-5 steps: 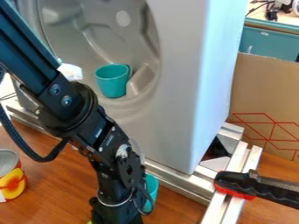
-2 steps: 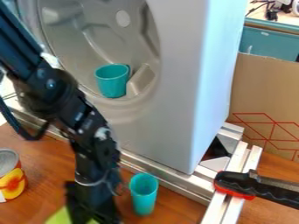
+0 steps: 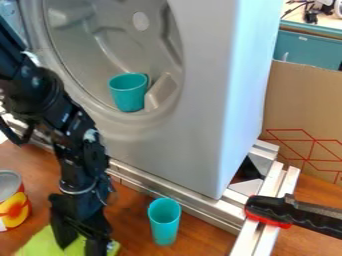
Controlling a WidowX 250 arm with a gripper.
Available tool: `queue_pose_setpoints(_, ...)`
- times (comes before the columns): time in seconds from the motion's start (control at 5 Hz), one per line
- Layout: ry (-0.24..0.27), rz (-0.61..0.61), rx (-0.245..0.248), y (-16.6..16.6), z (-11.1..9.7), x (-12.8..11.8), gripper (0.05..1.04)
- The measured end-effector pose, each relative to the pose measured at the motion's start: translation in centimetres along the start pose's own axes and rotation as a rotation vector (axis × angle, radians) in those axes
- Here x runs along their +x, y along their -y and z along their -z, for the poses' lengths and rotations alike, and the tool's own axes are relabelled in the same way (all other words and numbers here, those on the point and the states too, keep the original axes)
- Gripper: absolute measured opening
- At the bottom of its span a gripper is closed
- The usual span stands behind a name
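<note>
We look down at a slant from close in front of the table [image 3: 210, 237], facing the grey drum-like unit [image 3: 194, 150].

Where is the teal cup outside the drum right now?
In the camera view, the teal cup stands low, near centre, on the wooden table, right of the gripper, in front of the metal rail.

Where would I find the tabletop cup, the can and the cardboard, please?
Tabletop cup [image 3: 164, 225]: camera view, lower middle, outer side.
Can [image 3: 13, 211]: camera view, left edge, label.
Cardboard [image 3: 304, 102]: camera view, right side, plain upper face.
</note>
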State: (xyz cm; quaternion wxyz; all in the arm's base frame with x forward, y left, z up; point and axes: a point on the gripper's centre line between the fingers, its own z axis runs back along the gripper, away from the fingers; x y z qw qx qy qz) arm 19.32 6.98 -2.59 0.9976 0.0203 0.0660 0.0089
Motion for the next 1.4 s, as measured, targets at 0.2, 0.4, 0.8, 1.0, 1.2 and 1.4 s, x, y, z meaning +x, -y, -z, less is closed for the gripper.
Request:
queue_pose_setpoints(0.2, 0.001, 0.009, -0.028, -0.9, -0.1, 0.0, 1.0)
queue_pose_setpoints(0.4, 0.022, 0.018, -0.043, -0.6, -1.9, -0.4, 1.0)
queue_pose_setpoints(0.8, 0.133, 0.019, -0.069, 1.3, -7.5, -0.7, 1.0)
queue_pose_setpoints(1.0, 0.105, 0.048, -0.077, 3.4, -8.6, -1.2, 1.0)
queue_pose_setpoints(1.2, 0.087, 0.069, -0.08, 5.4, -9.5, -1.8, 1.0)
queue_pose_setpoints(1.4, 0.034, 0.088, -0.079, 6.0, -10.1, -2.3, 1.0)
